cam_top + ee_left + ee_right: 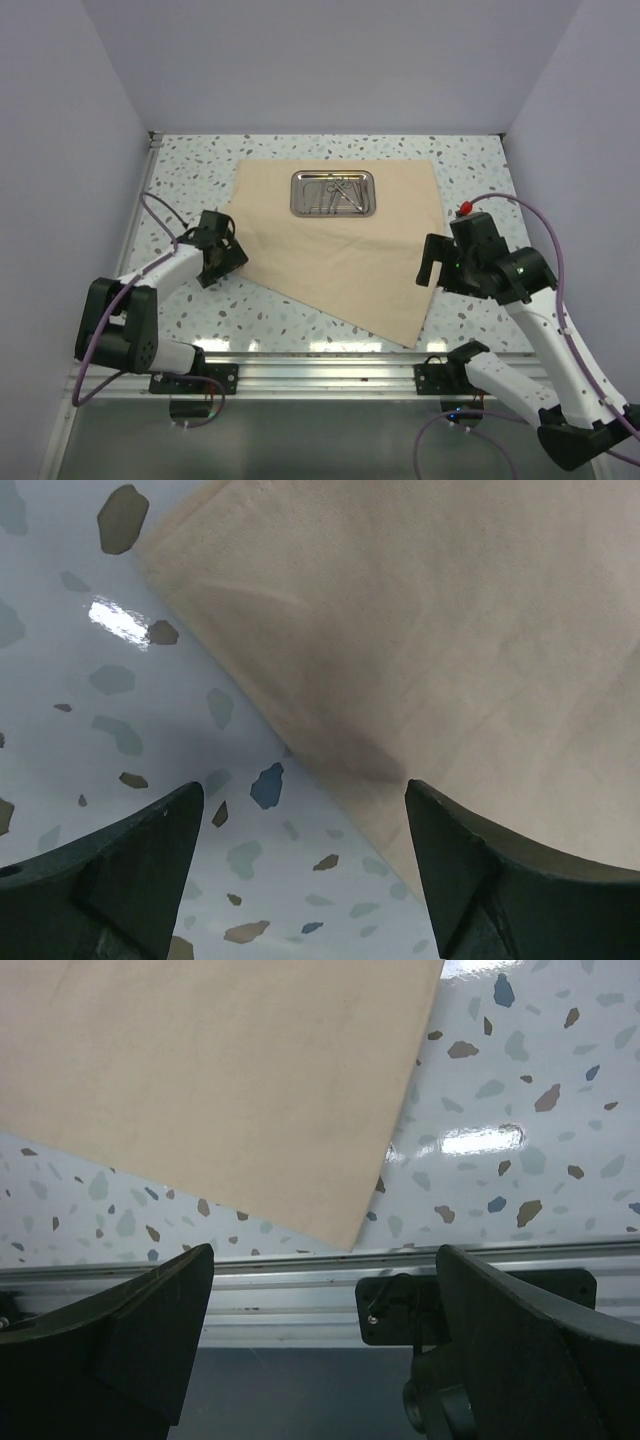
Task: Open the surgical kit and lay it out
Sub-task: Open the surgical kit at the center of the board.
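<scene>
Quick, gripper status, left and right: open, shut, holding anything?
Left gripper: open, holding nothing, over the cloth wrap edge.
Right gripper: open, holding nothing, by the wrap's near corner.

This is a robotics lab test cell rather than a lived-in room. Plain pale walls [330,60] box in a speckled, terrazzo-patterned table [480,170] on three sides. An aluminium rail [320,362] runs along the table's near edge. Two white-and-black robot arms [165,268] are bolted to it, with purple cables [530,205] looping from them.
</scene>
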